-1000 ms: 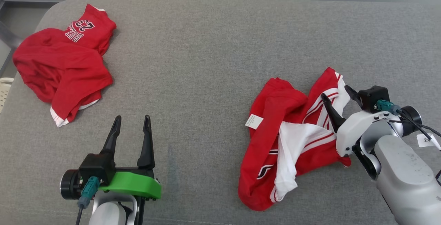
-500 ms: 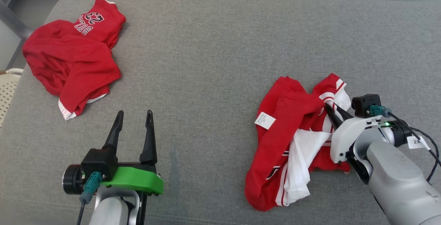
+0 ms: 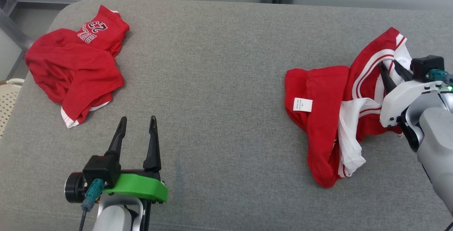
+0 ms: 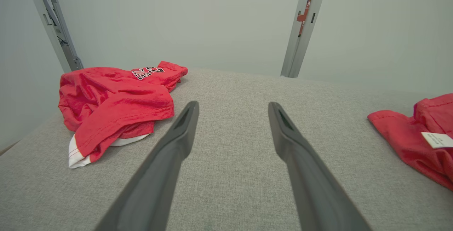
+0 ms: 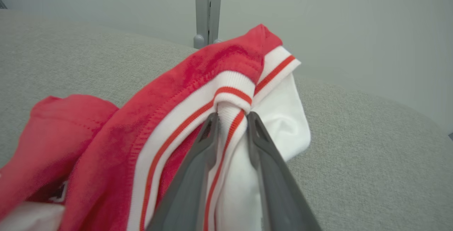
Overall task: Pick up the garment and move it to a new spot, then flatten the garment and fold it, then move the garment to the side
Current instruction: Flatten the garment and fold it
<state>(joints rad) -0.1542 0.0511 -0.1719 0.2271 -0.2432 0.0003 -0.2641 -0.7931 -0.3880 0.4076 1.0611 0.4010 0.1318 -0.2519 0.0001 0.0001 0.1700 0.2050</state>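
Garment (image 3: 325, 93) trim pinched by right pincer (image 3: 388, 64).

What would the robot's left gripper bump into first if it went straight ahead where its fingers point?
Probably nothing soon: ahead of the open left gripper lies bare grey fabric cushion, then the pale wall. The crumpled red jersey sits off to its left. Height above the cushion is unclear.

garment (image 3: 325, 117): on cushion (image 3: 219, 82), right | second garment (image 3: 72, 70): far-left corner | left pincer (image 3: 137, 119): front, left of centre
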